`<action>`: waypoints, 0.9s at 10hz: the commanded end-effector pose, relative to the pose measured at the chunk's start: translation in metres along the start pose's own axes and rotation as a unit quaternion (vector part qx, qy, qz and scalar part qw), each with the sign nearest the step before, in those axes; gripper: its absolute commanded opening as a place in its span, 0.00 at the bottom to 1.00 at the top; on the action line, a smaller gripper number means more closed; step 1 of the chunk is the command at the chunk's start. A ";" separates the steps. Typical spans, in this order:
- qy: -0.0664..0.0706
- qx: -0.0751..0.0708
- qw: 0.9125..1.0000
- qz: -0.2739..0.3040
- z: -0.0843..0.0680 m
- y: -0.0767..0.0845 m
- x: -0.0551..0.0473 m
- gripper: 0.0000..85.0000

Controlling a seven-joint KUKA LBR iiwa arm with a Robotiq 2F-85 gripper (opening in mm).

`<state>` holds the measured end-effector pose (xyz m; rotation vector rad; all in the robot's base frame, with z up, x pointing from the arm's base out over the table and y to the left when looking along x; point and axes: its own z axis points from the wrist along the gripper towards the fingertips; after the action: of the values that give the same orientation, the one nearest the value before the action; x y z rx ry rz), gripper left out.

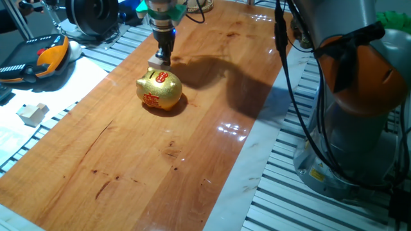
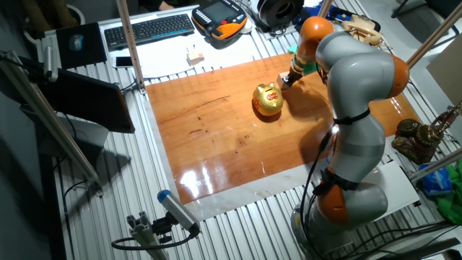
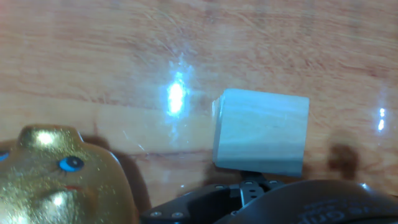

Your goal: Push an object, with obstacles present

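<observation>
The claw (image 1: 163, 56) stands low behind the wooden cube (image 1: 158, 62) — touching it, placed to shove, not grip; its jaws are shut. The piggy bank (image 1: 159, 90) sits just beside — risky.

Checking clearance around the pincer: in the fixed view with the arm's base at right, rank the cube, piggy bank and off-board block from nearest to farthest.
1. Cube, right at the pincer.
2. Piggy bank, just in front of it.
3. Pale block, far left, off the board.
</observation>
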<state>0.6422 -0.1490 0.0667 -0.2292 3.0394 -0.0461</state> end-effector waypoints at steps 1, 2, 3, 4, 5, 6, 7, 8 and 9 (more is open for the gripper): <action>0.002 0.001 1.000 0.000 -0.001 0.001 -0.002 0.00; 0.002 0.002 1.000 0.000 -0.001 0.002 -0.005 0.00; 0.001 0.005 1.000 -0.001 0.001 0.002 -0.007 0.00; -0.003 0.004 1.000 -0.002 0.002 0.002 -0.009 0.00; -0.004 0.004 1.000 -0.002 0.002 0.002 -0.011 0.00; -0.004 0.004 1.000 -0.001 0.000 0.001 -0.015 0.00; -0.003 0.004 1.000 0.001 -0.002 0.000 -0.018 0.00; -0.002 0.006 1.000 0.003 -0.004 0.000 -0.022 0.00; -0.002 0.006 1.000 0.004 -0.004 0.001 -0.024 0.00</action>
<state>0.6656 -0.1438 0.0729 -0.2144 3.0353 -0.0638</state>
